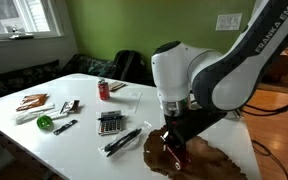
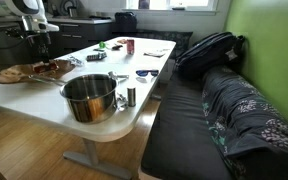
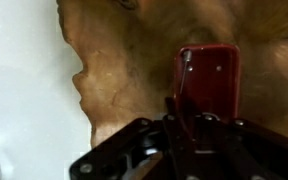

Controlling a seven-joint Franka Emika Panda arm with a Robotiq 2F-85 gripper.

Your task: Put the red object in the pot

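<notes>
White table (image 1: 54, 145) with pot (image 2: 89, 97), can (image 1: 103, 89)

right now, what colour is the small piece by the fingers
Dark glossy red piece; wrist view shows it best.

Arm (image 1: 184, 68): smooth white shells, rounded and slightly glossy, swelling into fat drums at the joints.
Joint seams: dark bands where one white shell meets the next.
Lettering (image 1: 274, 25): "FRANKA EMIKA" in white capitals running along the upper link.
Wrist end: turns from white to black just above the tool.
Gripper (image 1: 171, 138): black all over, blocky and narrow.
Gripper close up (image 3: 184, 118): black angular linkage bars with shiny edges, sharp enough to make out round screws.
</notes>
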